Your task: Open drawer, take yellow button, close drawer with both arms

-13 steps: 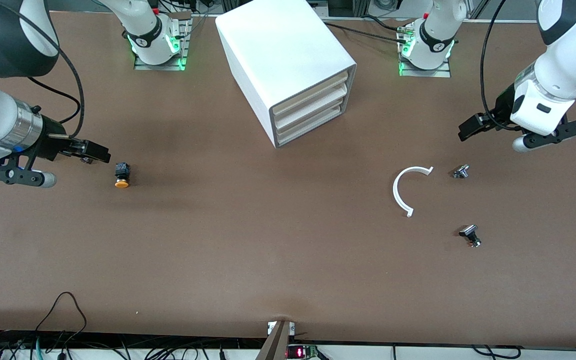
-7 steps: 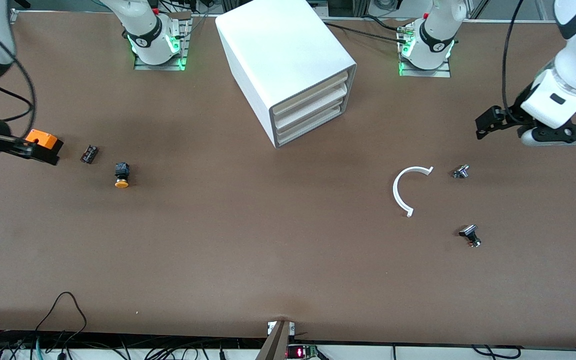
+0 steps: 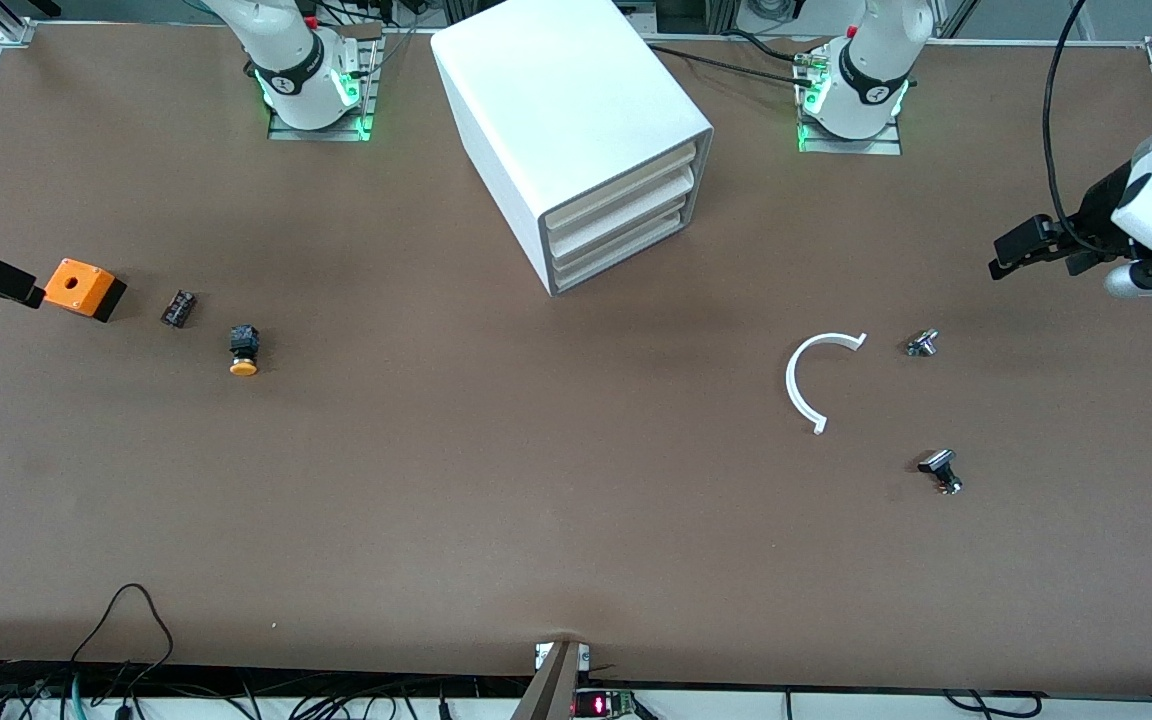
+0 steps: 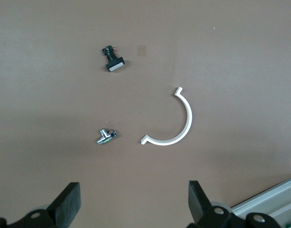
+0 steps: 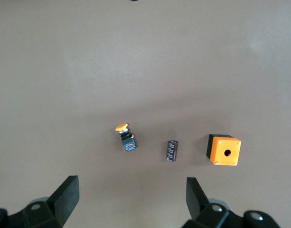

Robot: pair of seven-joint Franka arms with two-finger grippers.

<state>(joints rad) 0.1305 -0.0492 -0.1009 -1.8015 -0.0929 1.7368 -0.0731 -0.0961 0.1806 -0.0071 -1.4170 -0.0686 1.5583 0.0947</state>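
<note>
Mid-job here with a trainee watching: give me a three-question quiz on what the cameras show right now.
1. True or false: the top drawer of the cabinet is pulled out.
2. Which lies nearest the button? A) orange box B) small black part C) white curved piece
3. Fill in: the left pincer and right pincer both stand ____, holding nothing.

Key: 1 false, all three drawers sit flush. 2 B. 3 open.

Brown table (image 3: 576,520), cables (image 3: 136,690) at edge.
</note>
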